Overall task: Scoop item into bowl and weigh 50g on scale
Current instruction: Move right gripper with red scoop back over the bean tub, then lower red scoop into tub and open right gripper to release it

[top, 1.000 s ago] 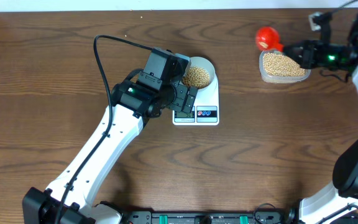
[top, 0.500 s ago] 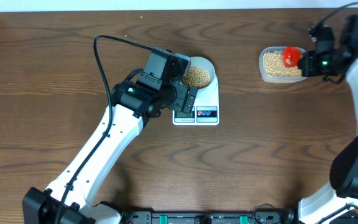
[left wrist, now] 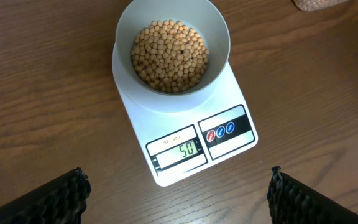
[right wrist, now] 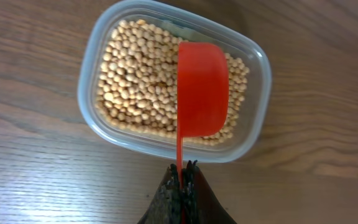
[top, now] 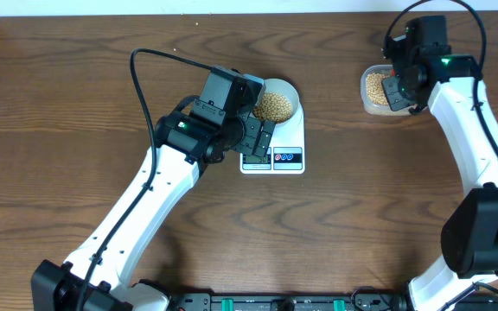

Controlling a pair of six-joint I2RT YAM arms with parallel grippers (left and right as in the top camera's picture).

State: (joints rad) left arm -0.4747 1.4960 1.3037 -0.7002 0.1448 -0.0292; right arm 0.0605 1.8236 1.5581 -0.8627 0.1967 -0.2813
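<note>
The bowl (left wrist: pixel 219 37) sits on the far end of the scale (left wrist: pixel 235 99), near the middle of the counter (top: pixel 387 199), and holds a heap of beans (left wrist: pixel 170 56). The scale's display (left wrist: pixel 188 149) reads 50. The left gripper (left wrist: pixel 178 180) hangs above the scale with its jaws spread wide, holding nothing. At the far right, the right gripper (right wrist: pixel 182 177) is clamped on the thin handle of a red scoop (right wrist: pixel 202 87), whose cup is over more beans in a clear tub (right wrist: pixel 257 118).
</note>
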